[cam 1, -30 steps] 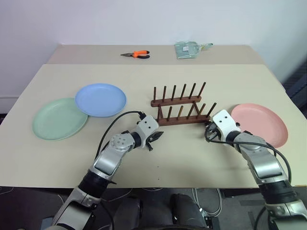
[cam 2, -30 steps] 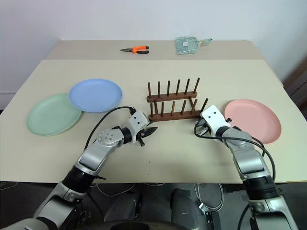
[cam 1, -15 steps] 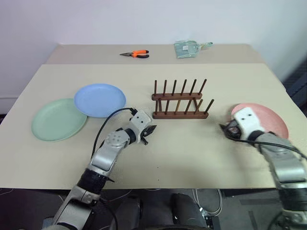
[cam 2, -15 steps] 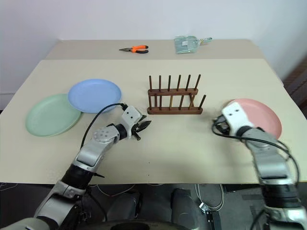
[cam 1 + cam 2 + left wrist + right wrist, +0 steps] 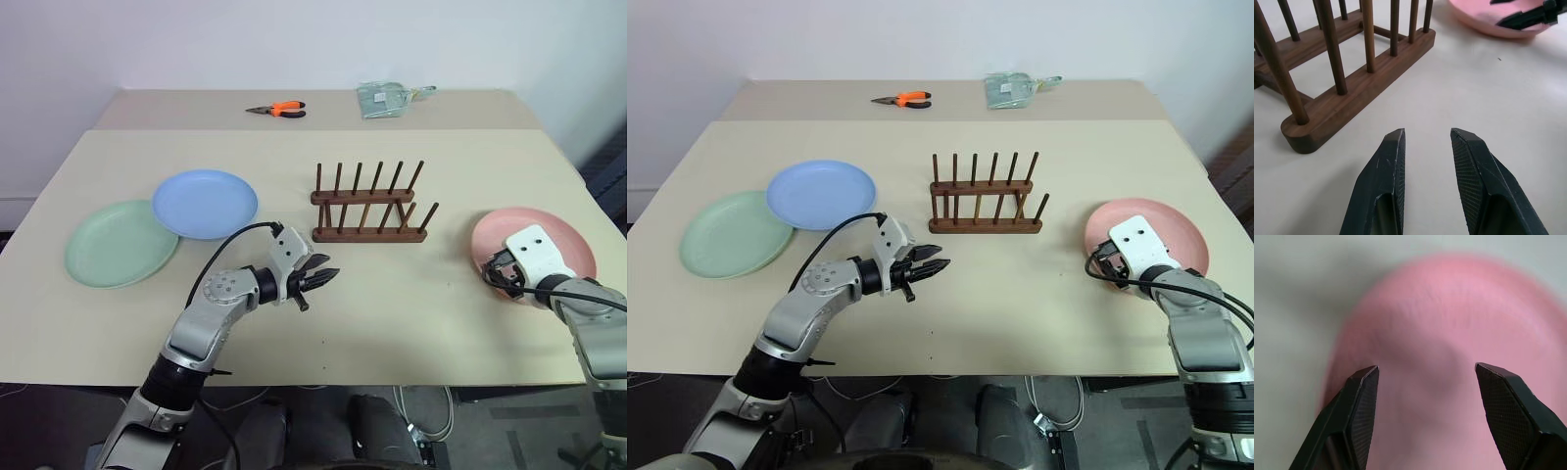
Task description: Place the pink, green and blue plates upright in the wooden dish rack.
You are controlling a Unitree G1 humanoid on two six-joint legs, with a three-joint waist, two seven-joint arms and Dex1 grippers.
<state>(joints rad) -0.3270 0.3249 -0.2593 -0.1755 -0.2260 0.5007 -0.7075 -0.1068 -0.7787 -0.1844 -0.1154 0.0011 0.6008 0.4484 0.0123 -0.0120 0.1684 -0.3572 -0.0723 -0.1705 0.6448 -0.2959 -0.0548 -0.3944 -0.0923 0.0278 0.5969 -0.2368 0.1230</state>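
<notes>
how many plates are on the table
3. The green plate lies far left, the blue plate overlaps its edge, and the pink plate lies right of the rack. None looks hidden.

Three plates (image 5: 205,203) (one rack (image 5: 369,208), one pliers (image 5: 276,111))

Rack (image 5: 1352,88): dark grained wood, smooth. Pink plate (image 5: 1449,342): matt plastic. Table (image 5: 392,323): matt beige. Fingers (image 5: 1476,171): black, cross-hatched pads.

so the right gripper (image 5: 1425,377) swung off the end of the wooden dish rack (image 5: 370,209), over to the pink plate (image 5: 1178,227), fingers now partly open. Rack got straightened. Left gripper (image 5: 933,267) lifted slightly.
</notes>
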